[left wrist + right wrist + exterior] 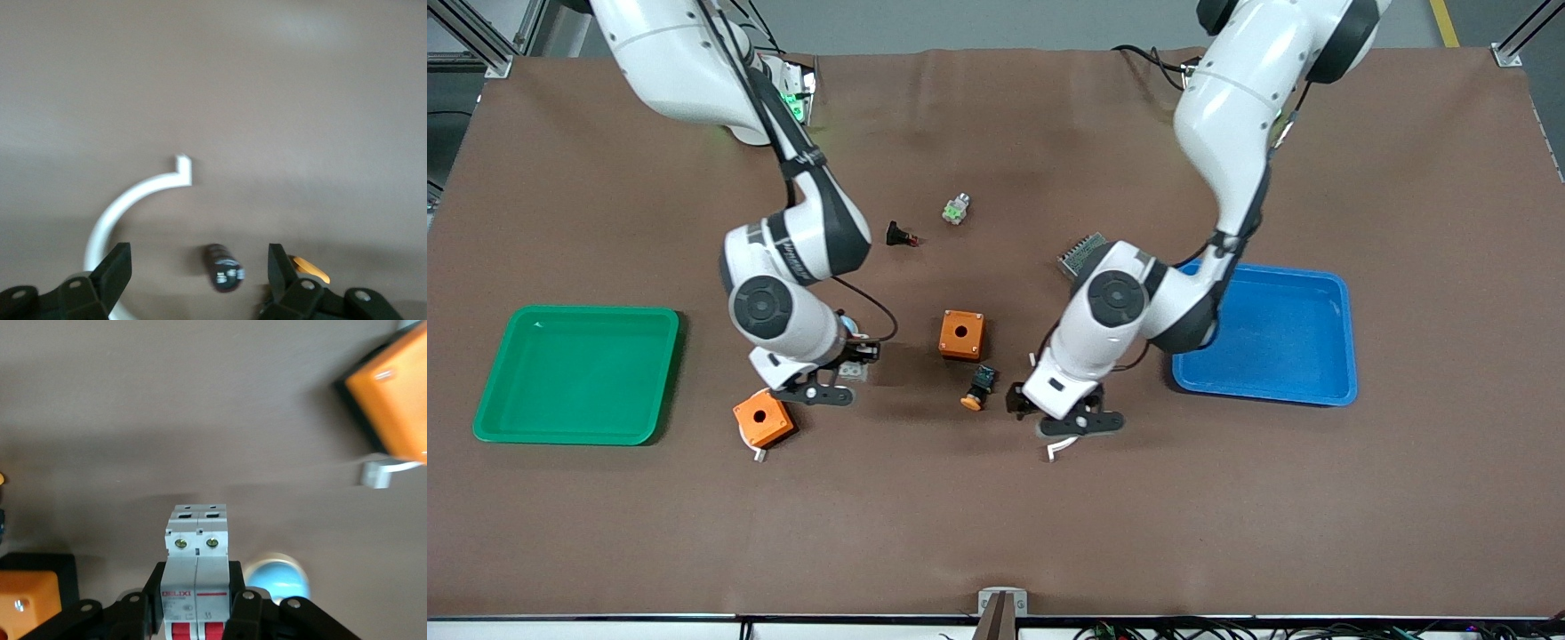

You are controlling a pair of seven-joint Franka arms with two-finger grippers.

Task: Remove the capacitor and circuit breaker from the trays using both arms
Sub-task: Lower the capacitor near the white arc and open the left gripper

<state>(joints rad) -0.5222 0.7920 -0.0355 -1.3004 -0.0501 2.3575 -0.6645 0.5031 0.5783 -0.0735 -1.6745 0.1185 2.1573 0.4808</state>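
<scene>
The capacitor [223,267], a tiny black cylinder, lies on the brown mat well below the fingers of my left gripper [199,259]. That gripper is open high above it without touching it. In the front view my left gripper [1040,413] is high over the mat beside the orange-capped button, and its hand hides the capacitor. My right gripper [197,600] is shut on the breaker [197,553], a grey-white block with red switches. In the front view the breaker [855,369] shows at my right gripper [850,364], between the two orange boxes.
A green tray [578,373] sits at the right arm's end and a blue tray [1272,333] at the left arm's end. On the mat are two orange boxes [961,334] [763,418], a black button with an orange cap [978,388], a white curved strip [127,207] and a black red-tipped switch [900,236].
</scene>
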